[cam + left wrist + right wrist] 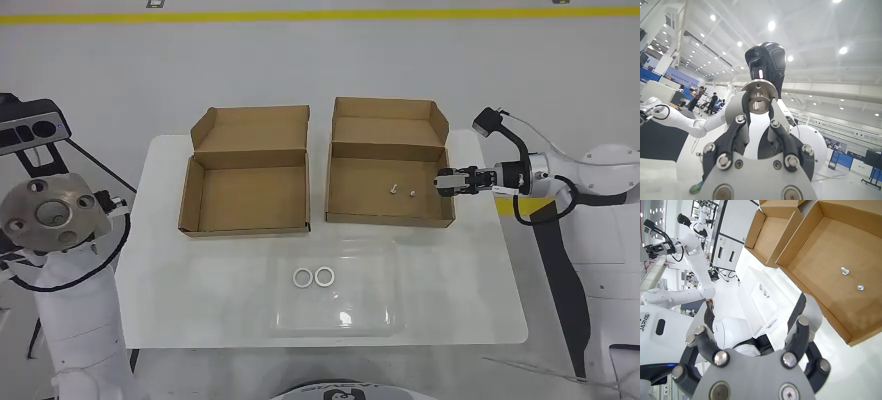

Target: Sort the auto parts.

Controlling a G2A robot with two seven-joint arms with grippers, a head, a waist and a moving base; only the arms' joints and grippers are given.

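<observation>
The left gripper (758, 98) pinches a metal flanged bushing (761, 88) by its sleeve between the fingertips. Its axis runs along the fingers, flange beyond the tips. The right gripper (754, 301) has its fingers spread.

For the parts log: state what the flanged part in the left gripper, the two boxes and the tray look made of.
The flanged part: metal, likely steel or aluminium; machined sheen, bright reflections in its bore. The left box and right box: brown cardboard, matte, with folded flaps. The tray: clear plastic, probably; the table shows through and its rim glints.
</observation>
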